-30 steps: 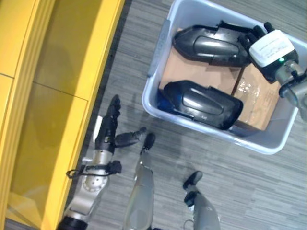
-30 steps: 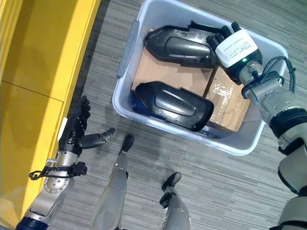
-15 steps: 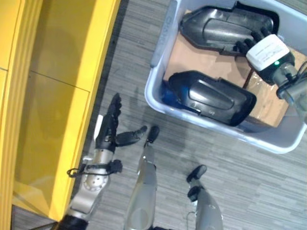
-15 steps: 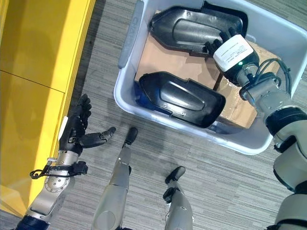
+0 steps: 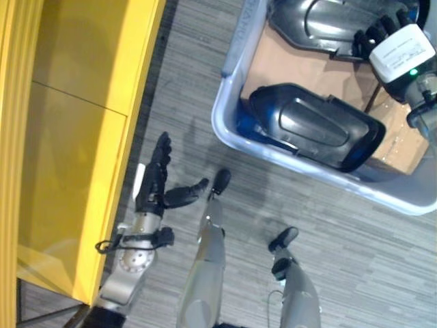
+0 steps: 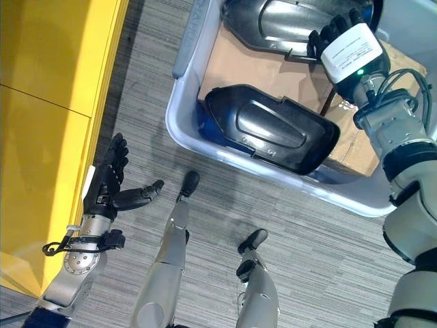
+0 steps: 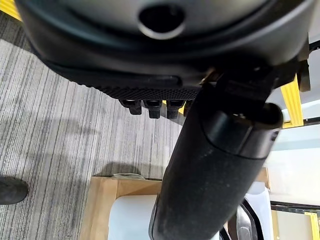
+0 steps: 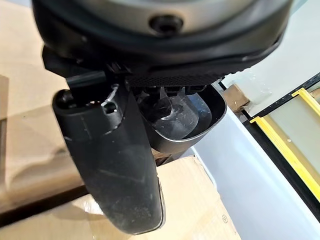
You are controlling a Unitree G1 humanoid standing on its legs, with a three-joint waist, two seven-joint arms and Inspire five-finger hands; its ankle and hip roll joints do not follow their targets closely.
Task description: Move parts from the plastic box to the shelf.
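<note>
A pale plastic box [image 6: 225,158] on the floor holds two large dark moulded parts lying on cardboard [image 6: 239,65]. The near part [image 6: 266,133] lies flat by the box's front wall. My right hand [image 6: 349,46] is at the right end of the far part [image 6: 273,20], with its fingers reaching over that part's edge. In the right wrist view the fingers reach into the part's hollow [image 8: 192,117] while the thumb [image 8: 120,170] runs along outside it. My left hand [image 5: 151,186] hangs open and holds nothing, beside the yellow shelf [image 6: 48,102].
The yellow shelf runs along the left side, with a strip of grey carpet between it and the box. The box has a grey handle [image 6: 188,41] on its left wall. A cardboard carton [image 6: 351,147] fills the box's right part.
The whole picture has shifted, so the box shows higher up. The right hand stays on the far part, which now shows a paler, shinier face. The left hand has moved down a little.
</note>
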